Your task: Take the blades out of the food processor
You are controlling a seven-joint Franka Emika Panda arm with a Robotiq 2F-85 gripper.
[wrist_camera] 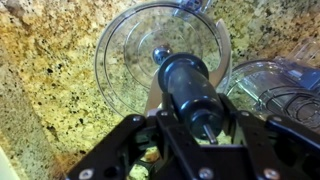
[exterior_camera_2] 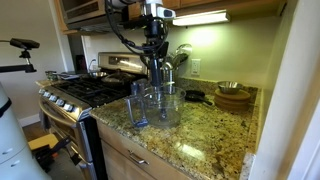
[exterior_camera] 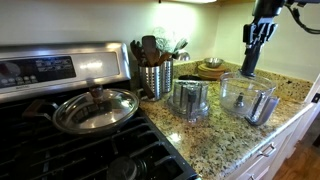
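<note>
The clear food processor bowl (exterior_camera: pixel 248 97) stands on the granite counter; it also shows in the other exterior view (exterior_camera_2: pixel 160 106) and in the wrist view (wrist_camera: pixel 135 50), where its centre post is bare. My gripper (exterior_camera: pixel 255 45) (exterior_camera_2: pixel 153 45) (wrist_camera: pixel 195 122) hangs above the bowl and is shut on the black blade shaft (wrist_camera: pixel 193 90). The shaft hangs down from the fingers in both exterior views (exterior_camera: pixel 248 68) (exterior_camera_2: pixel 155 72), lifted over the bowl's rim. The blades themselves show on both sides of the shaft in the wrist view.
A second clear processor part (exterior_camera: pixel 190 99) (wrist_camera: pixel 278 85) stands beside the bowl. A steel utensil holder (exterior_camera: pixel 155 76), stacked round wooden boards with a steel bowl on top and a stove with a lidded pan (exterior_camera: pixel 95 108) are nearby. The counter edge (exterior_camera_2: pixel 150 140) is close in front.
</note>
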